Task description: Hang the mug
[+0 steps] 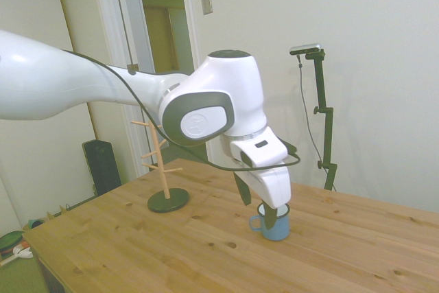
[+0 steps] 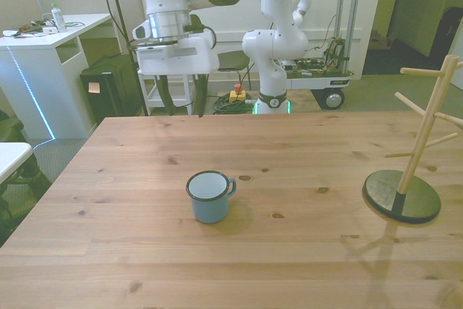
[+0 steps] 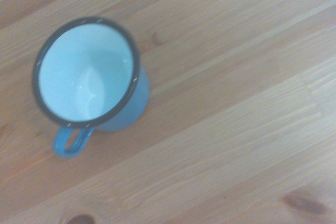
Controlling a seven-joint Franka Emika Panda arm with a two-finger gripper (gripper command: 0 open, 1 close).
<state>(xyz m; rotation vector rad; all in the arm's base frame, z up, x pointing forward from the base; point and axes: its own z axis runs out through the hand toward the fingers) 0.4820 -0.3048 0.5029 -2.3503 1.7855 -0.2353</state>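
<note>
Your gripper (image 2: 181, 99) hangs above the mug (image 2: 209, 197), jaws apart; mug upright, handle (image 2: 231, 187) pointing toward the rack (image 2: 412, 171).

rack (image 2: 425, 142): top and 3 o'clock pegs cut by front view's edge | mug (image 1: 271, 222): rim's far part hidden behind end effector (image 1: 260, 200) in side view | bench (image 2: 130, 251): near corners cropped in front view
</note>
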